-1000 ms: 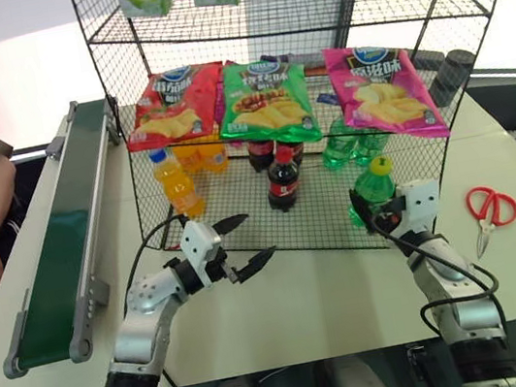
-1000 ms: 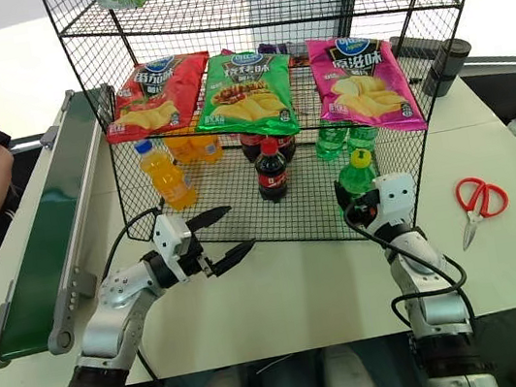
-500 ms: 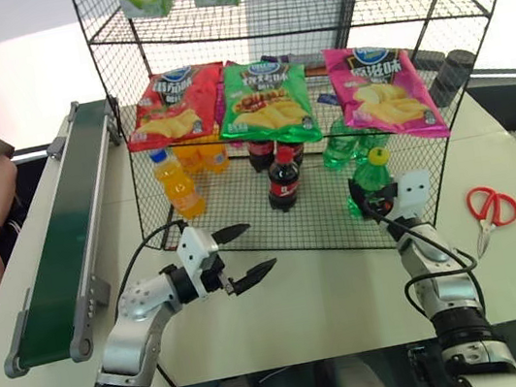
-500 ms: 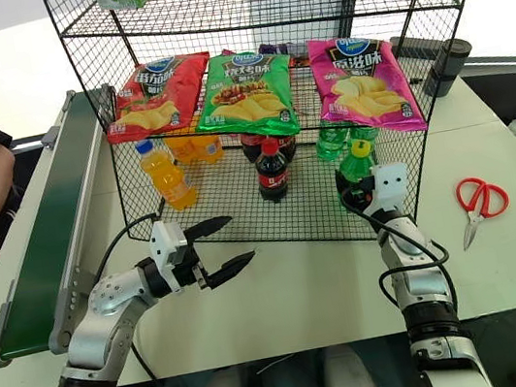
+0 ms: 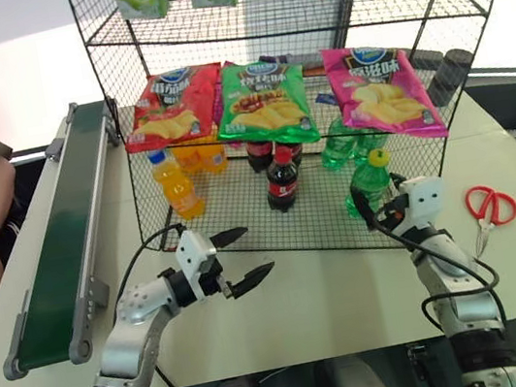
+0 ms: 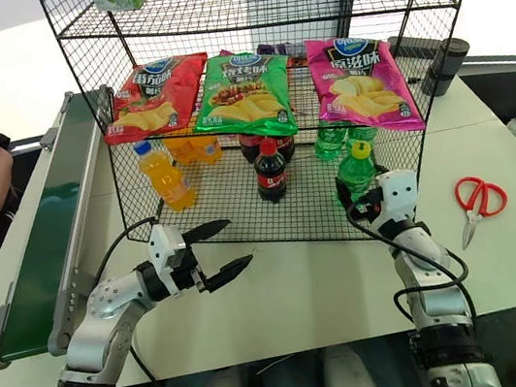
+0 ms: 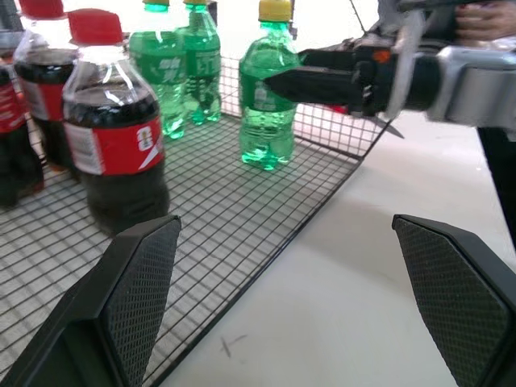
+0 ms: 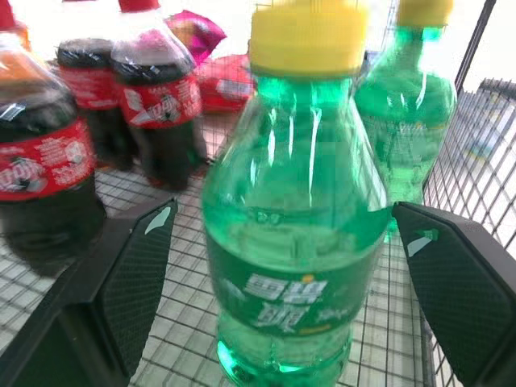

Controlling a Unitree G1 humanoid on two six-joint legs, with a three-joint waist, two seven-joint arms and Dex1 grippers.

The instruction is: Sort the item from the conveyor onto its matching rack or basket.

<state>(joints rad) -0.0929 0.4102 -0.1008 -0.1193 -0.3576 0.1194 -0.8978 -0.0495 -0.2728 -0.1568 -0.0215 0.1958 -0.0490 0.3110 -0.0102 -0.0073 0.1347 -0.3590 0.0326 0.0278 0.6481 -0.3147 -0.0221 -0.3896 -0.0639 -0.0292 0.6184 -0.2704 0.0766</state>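
The table [image 5: 332, 290] carries a conveyor [image 5: 64, 239] along its left edge and a wire shelf unit toward its back. The unit's lowest tier is a low mesh basket [image 5: 244, 230], where orange bottles [image 5: 176, 182] stand at the left, cola bottles [image 5: 281, 178] in the middle and green ones at the right. Chip bags [image 5: 268, 101] lie on the sloped tier above.

The green bottle [image 5: 370, 183] stands upright near the basket's front right corner, in front of two like it.

The right gripper [image 6: 365, 201] is at that corner, pointing roughly level into the basket, its black fingers [image 8: 133, 278] spread wide on either side of the bottle and clear of it, gripping nothing. The left gripper [image 5: 234, 258] hovers over the table just outside the basket's front edge, pointing toward the right, fingers far apart and empty.

The main risk, as I judge it, is in pulling the right gripper back: the bottle sits between the fingers, so any sideways drift or tilt on the way out could clip it and topple it into its neighbours or over the low front rim. A finger could also catch the mesh.
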